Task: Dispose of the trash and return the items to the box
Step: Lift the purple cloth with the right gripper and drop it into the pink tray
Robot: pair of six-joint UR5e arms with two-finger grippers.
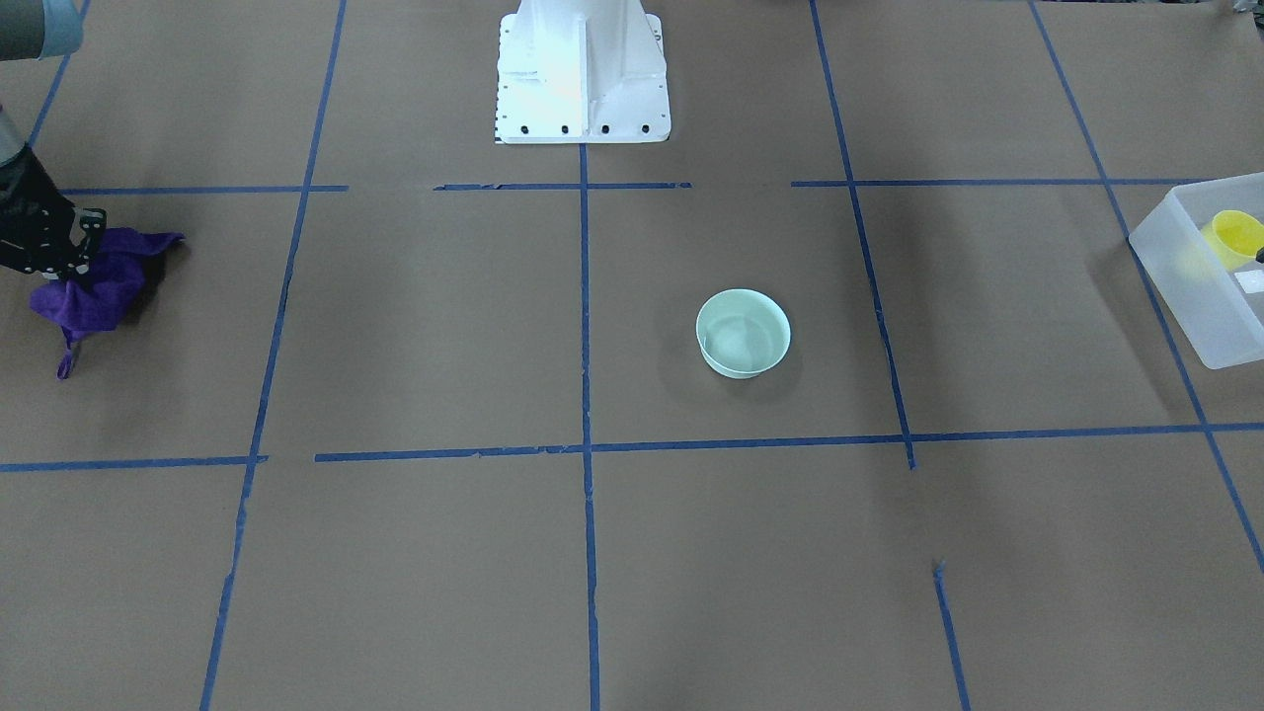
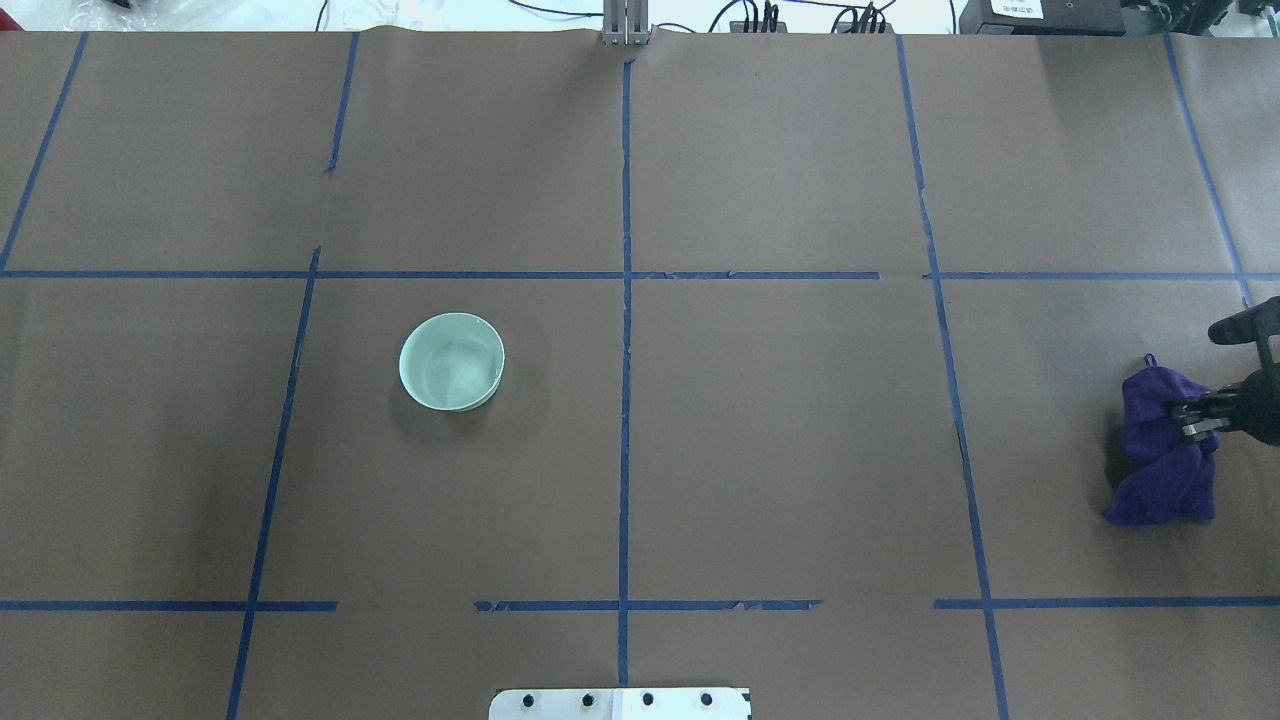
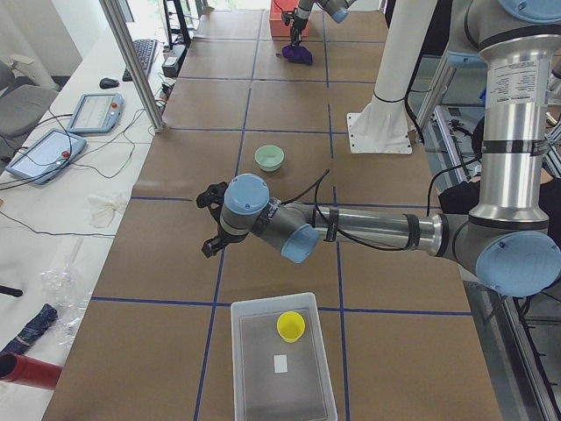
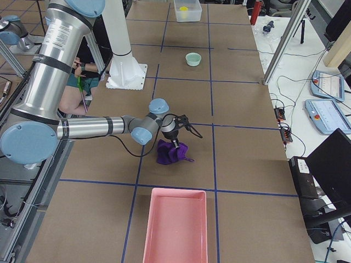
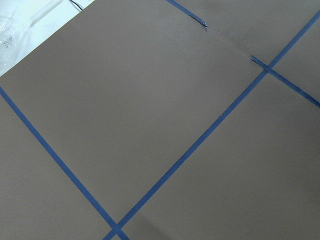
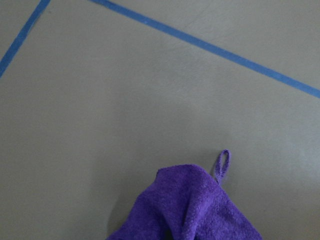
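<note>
Two items, two spots. We're seeing the yellow cup (image 1: 1232, 237) sitting inside the box (image 1: 1180, 286), at the end of the counter (image 1: 444, 326) on the robot's left. The mint bowl (image 1: 743, 333) is standing mouth up on bare counter, on the robot's left of the centre tape line and well apart from the box.

The right hand (image 2: 1192, 418) is pointing down at the opposite end and clamping the purple rag (image 2: 1160, 465). Its fingers are closed on the bunched top, with the rest draping down and the hang loop sticking out. We can't tell whether the cloth is touching the counter.

A pink tray (image 4: 175, 233) is lying near the rag, apart from it.

The left hand (image 3: 210, 224) is hovering over bare counter between bowl and box. It's showing only in the side view, with its fingers wide apart.
</note>
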